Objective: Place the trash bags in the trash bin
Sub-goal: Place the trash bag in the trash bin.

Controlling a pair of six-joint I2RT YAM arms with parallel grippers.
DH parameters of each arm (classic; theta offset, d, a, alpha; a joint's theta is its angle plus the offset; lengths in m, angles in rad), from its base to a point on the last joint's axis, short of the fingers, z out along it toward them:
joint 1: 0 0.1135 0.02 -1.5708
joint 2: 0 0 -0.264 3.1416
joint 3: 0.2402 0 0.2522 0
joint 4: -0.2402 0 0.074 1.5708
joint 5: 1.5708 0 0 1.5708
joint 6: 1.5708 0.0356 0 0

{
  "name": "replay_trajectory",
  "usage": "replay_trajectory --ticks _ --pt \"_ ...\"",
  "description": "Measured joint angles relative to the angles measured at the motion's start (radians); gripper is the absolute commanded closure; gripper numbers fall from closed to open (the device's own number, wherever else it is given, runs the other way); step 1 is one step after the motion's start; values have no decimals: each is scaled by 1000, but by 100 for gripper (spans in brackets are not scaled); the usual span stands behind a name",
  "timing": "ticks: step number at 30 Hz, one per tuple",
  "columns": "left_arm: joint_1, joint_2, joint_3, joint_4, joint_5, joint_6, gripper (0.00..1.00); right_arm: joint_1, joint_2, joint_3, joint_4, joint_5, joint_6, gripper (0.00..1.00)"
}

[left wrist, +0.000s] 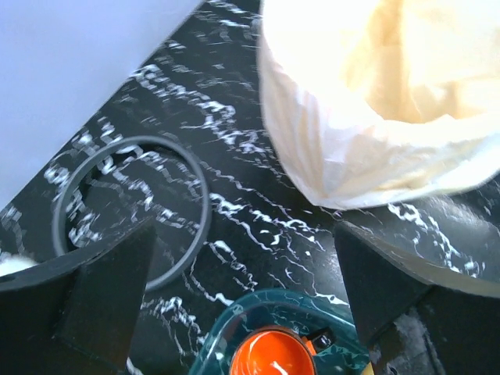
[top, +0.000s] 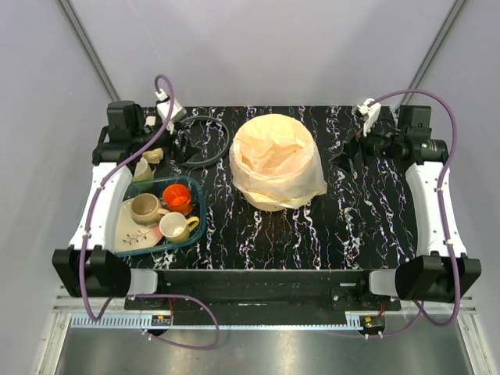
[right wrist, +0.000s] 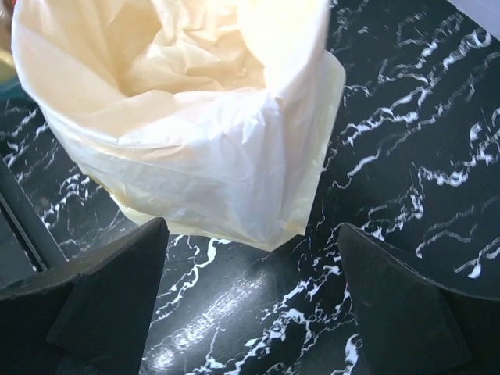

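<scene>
A translucent pale-yellow trash bag (top: 277,160) is draped over and into a round bin-shaped form at the table's middle, covering its sides to the table. None of the bin's own surface shows. The bag also shows in the left wrist view (left wrist: 367,117) and the right wrist view (right wrist: 195,148). A dark grey ring (top: 224,134) lies flat on the table left of the bag (left wrist: 205,205). My left gripper (top: 183,146) (left wrist: 244,234) is open and empty, left of the bag. My right gripper (top: 348,152) (right wrist: 251,226) is open and empty, right of the bag.
A teal dish tray (top: 200,212) at the front left holds an orange cup (top: 178,197), a beige cup (top: 146,207), a yellow mug (top: 176,226) and a plate. Its rim (left wrist: 234,312) and the orange cup (left wrist: 273,355) lie just below my left gripper.
</scene>
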Motion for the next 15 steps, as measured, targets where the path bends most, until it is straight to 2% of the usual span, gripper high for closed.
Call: replay_trajectory --ticks 4,7,9,12,15 --pt "-10 99 6 -68 160 193 10 17 67 17 -44 -66 -154 0" --pt "-48 219 47 -130 219 311 13 31 140 16 -71 -90 -258 1" --pt "-85 302 90 -159 236 367 21 49 175 -6 -62 -88 -311 5" --pt "-140 385 137 -188 254 408 34 92 189 -62 -23 -80 -348 34" --pt "-180 425 165 -197 274 431 40 130 203 -77 13 -64 -361 47"
